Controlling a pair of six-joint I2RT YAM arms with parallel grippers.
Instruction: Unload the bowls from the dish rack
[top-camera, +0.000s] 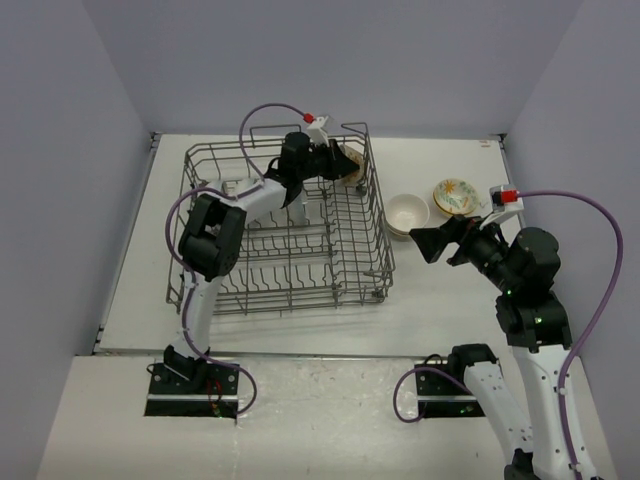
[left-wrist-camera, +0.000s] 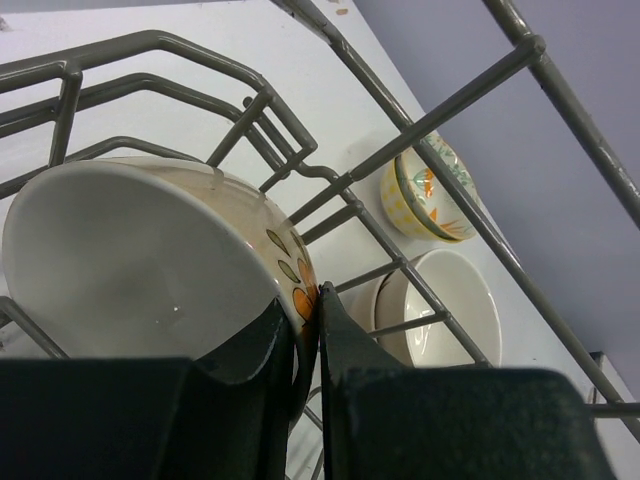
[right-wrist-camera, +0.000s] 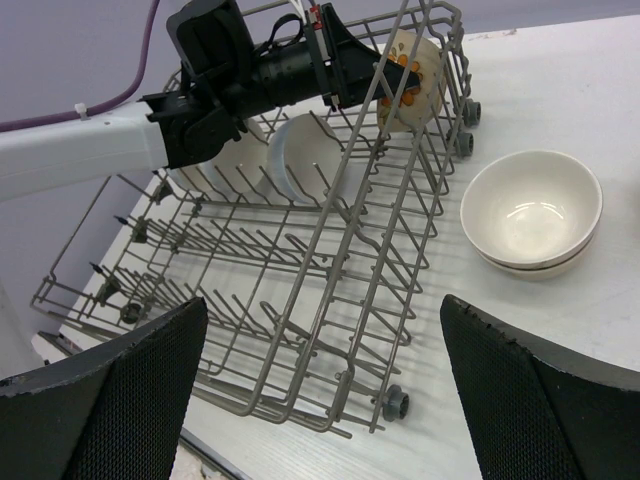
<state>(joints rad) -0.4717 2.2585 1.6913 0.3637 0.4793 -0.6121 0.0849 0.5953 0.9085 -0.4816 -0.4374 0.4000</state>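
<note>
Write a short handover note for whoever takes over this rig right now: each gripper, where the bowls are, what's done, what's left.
Left gripper: shut on the rim of a floral bowl at the far right corner of the rack; the bowl is not yet out.
Right gripper: open, empty, hovering right of the rack.
Done: two stacked white bowls and a second floral bowl sit on the table.
Left: lift out the held bowl, then the white bowl standing in the rack. Another may sit behind the left arm.
</note>
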